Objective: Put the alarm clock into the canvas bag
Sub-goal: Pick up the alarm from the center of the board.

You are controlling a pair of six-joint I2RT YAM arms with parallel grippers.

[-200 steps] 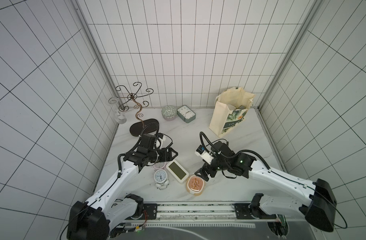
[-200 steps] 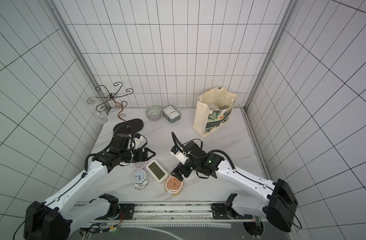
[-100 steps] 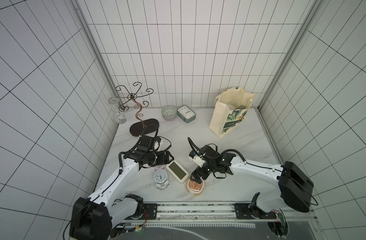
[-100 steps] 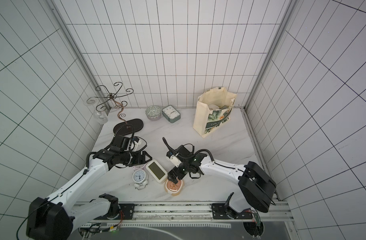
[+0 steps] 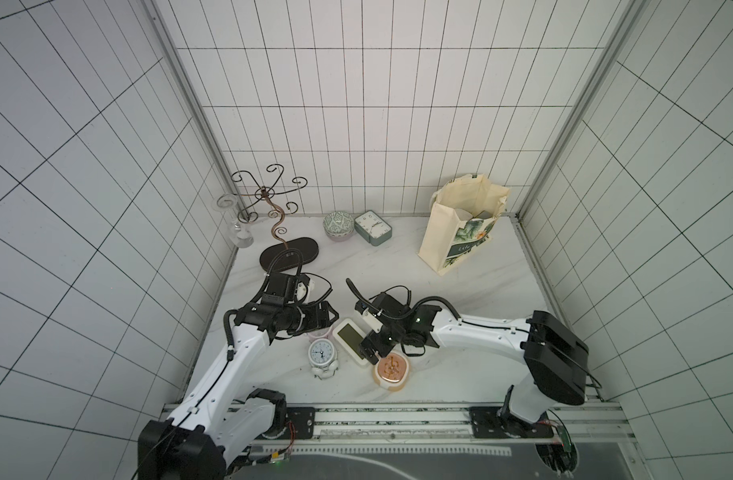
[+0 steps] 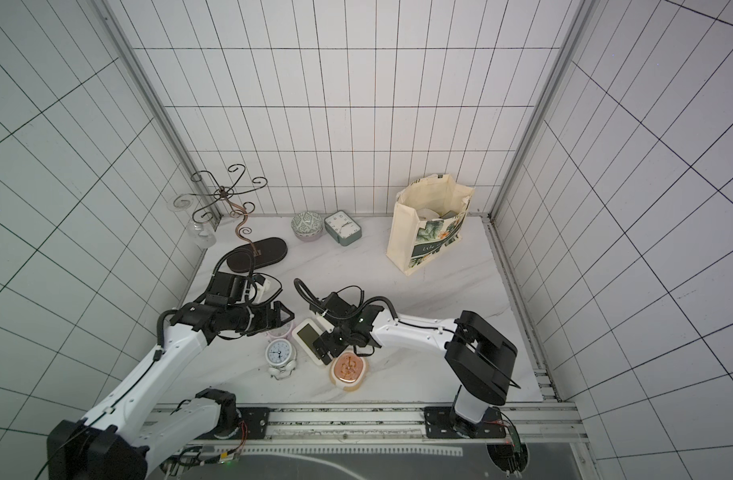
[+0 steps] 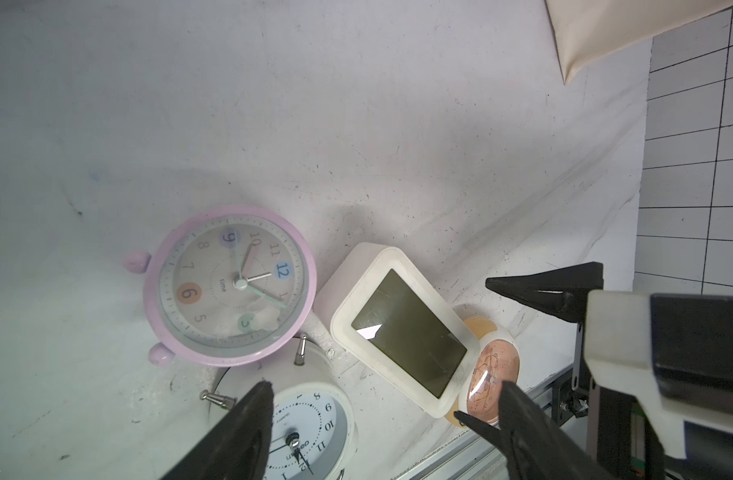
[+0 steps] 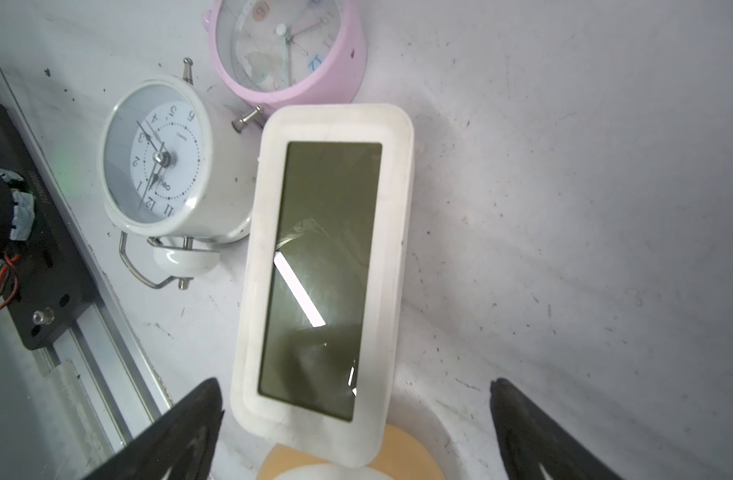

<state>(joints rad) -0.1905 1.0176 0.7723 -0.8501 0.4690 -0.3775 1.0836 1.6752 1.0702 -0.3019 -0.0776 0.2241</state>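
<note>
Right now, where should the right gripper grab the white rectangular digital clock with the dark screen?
Probably from above, across the long sides of the white rectangular digital clock: it lies screen-up, and the open right gripper spans that width.

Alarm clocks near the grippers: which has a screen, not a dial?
The white rectangular clock; the pink clock and round white clock beside it show hands.

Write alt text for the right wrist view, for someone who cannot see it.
A white digital clock with a blank dark screen lies face up on the pale tabletop, its near end framed by the black fingers of the open right end effector. Beside it lie a white bell alarm clock and a pink alarm clock.
</note>
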